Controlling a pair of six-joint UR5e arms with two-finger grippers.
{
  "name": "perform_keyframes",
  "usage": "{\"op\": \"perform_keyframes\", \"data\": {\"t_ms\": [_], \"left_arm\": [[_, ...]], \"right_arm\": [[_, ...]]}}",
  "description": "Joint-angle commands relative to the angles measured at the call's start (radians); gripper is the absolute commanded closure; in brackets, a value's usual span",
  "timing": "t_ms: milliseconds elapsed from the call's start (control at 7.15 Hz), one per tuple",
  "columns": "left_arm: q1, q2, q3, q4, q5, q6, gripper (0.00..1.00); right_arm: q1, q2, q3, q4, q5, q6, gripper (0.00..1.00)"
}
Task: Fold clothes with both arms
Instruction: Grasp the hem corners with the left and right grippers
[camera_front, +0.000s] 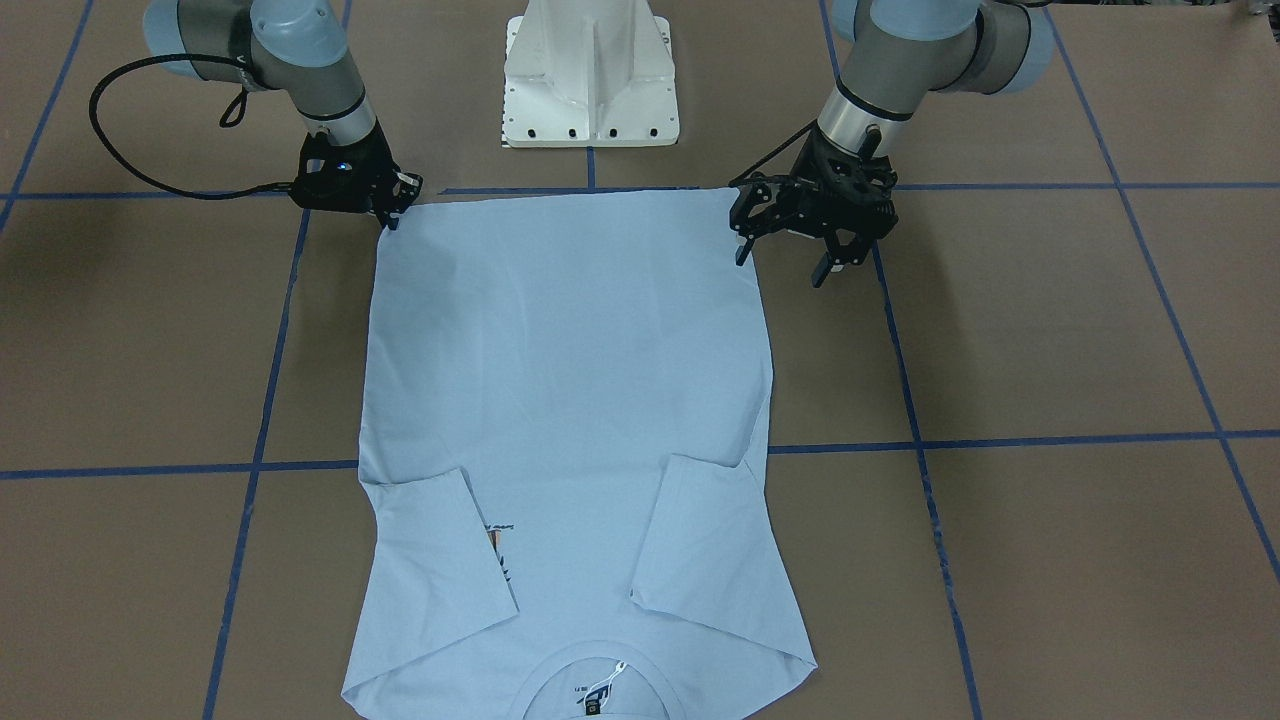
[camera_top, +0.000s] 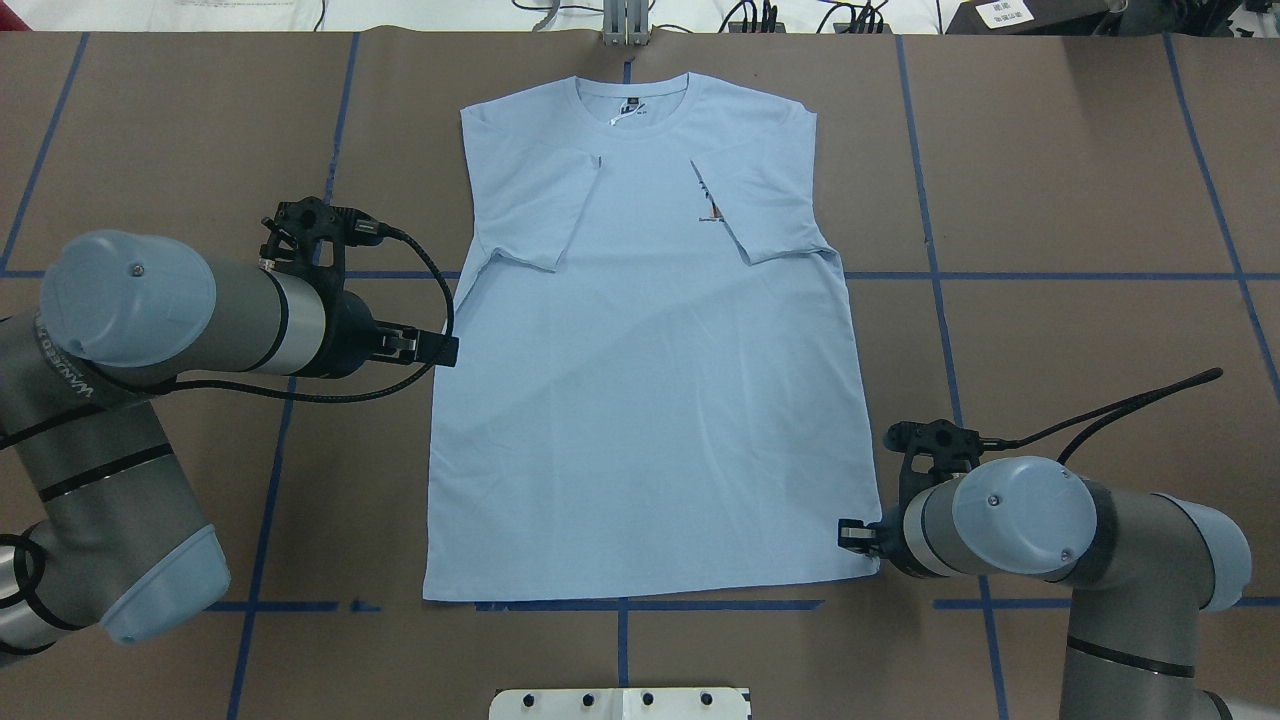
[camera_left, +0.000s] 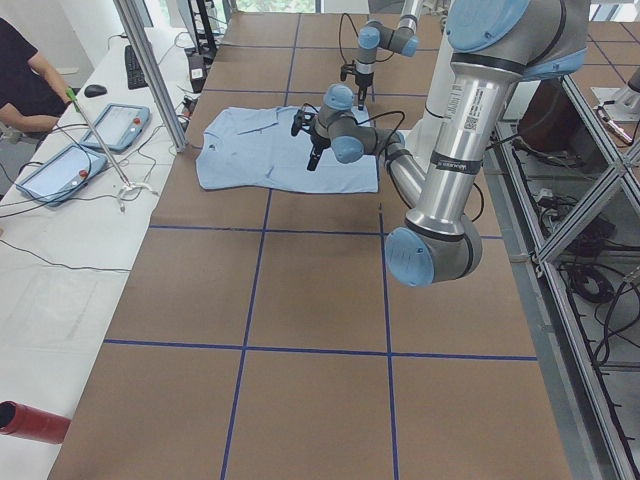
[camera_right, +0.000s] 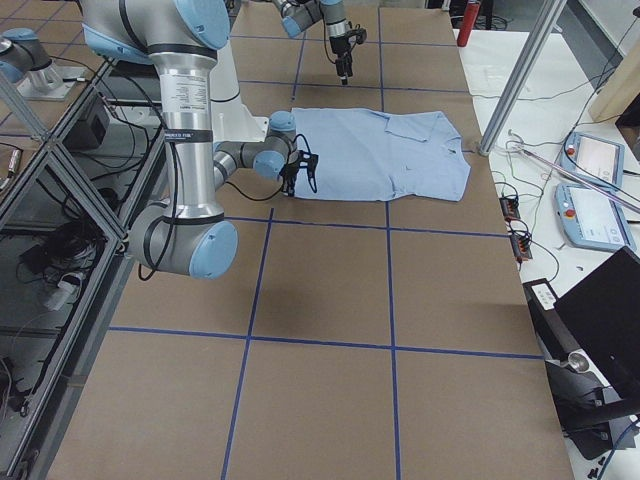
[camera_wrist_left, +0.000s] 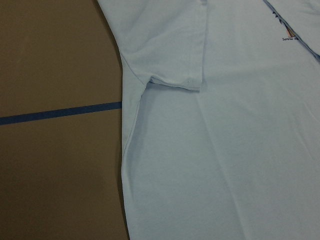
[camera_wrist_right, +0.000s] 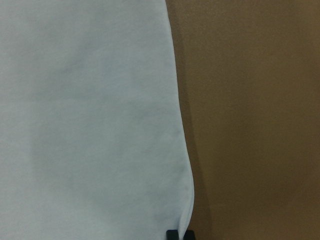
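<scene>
The light blue T-shirt (camera_front: 570, 380) (camera_top: 640, 400) lies flat on the brown table, front up. Both sleeves are folded inward and the collar is away from the robot. One folded sleeve half covers the palm-tree print (camera_top: 712, 208). My left gripper (camera_front: 783, 262) (camera_top: 445, 348) hangs open above the shirt's left side edge and holds nothing. From up there the left wrist view looks down on a folded sleeve (camera_wrist_left: 170, 55). My right gripper (camera_front: 393, 218) (camera_top: 850, 535) is down at the right hem corner. Its fingertips (camera_wrist_right: 180, 234) are together where the hem edge (camera_wrist_right: 187, 200) runs into them.
The white pedestal base (camera_front: 592, 80) stands just behind the hem. Blue tape lines (camera_top: 1050, 275) cross the table. A side bench holds tablets (camera_left: 115, 125), and a person (camera_left: 25, 75) is there. A metal post (camera_right: 520, 80) stands by the collar end.
</scene>
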Motion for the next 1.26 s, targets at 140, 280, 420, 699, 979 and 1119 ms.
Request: {"op": "perform_keyframes", "data": {"t_ms": [140, 280, 420, 699, 979, 1119], "left_arm": [[0.002, -0.001, 0.013, 0.002, -0.005, -0.024, 0.00], [0.045, 0.014, 0.010, 0.005, -0.005, -0.128, 0.00], [0.148, 0.048, -0.005, 0.003, 0.014, -0.255, 0.00], [0.319, 0.082, -0.010, 0.030, 0.176, -0.462, 0.00], [0.395, 0.076, -0.066, 0.200, 0.210, -0.550, 0.00], [0.424, 0.078, -0.064, 0.207, 0.210, -0.567, 0.01]], "right_arm": [[0.000, -0.001, 0.028, 0.000, -0.014, 0.015, 1.00], [0.003, -0.001, 0.034, 0.000, -0.030, 0.017, 1.00], [0.007, 0.003, 0.038, 0.002, -0.045, 0.017, 1.00], [0.010, 0.001, 0.072, 0.000, -0.051, 0.018, 1.00], [0.008, 0.003, 0.069, 0.002, -0.073, 0.017, 1.00], [0.008, 0.003, 0.066, 0.002, -0.073, 0.017, 1.00]]}}
